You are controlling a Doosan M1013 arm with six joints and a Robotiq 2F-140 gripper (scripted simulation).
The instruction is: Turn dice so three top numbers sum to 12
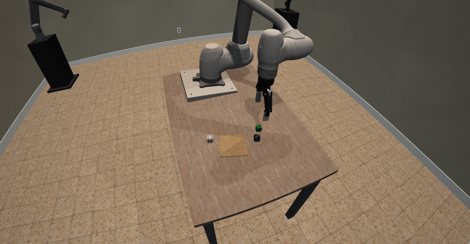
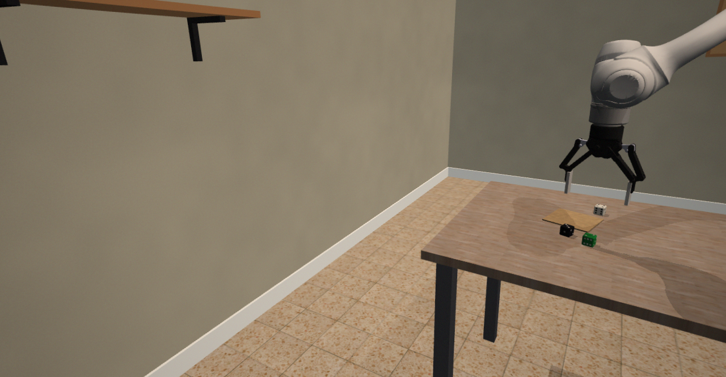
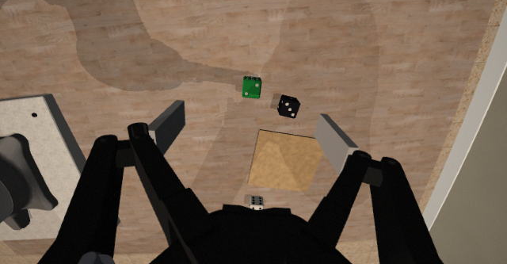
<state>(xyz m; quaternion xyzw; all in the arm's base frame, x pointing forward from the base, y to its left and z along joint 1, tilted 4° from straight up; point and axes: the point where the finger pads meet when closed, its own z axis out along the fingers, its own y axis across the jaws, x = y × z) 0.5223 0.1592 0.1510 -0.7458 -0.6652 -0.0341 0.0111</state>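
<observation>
The green die (image 1: pixel 258 128) (image 2: pixel 589 240) (image 3: pixel 252 88) lies flat on the table with 2 on top. The black die (image 1: pixel 256 137) (image 2: pixel 566 230) (image 3: pixel 288 106) lies beside it, nearer the mat, with 3 on top. The white die (image 1: pixel 209 138) (image 2: pixel 600 210) (image 3: pixel 257 202) lies off the mat's opposite side and seems to show 4 on top; the gripper body partly covers it in the wrist view. The tan mat (image 1: pixel 233 149) (image 2: pixel 568 217) (image 3: pixel 285 165) lies flat, bearing no die. My gripper (image 1: pixel 261 110) (image 2: pixel 598 198) (image 3: pixel 252 119) is open and empty, well above the table.
The robot's pale base plate (image 1: pixel 194 94) (image 3: pixel 51 145) stands at the table's back end. The wooden table (image 1: pixel 263 177) (image 2: pixel 487 242) has a free edge towards the top camera. A wall shelf (image 2: pixel 126 4) hangs away from the table.
</observation>
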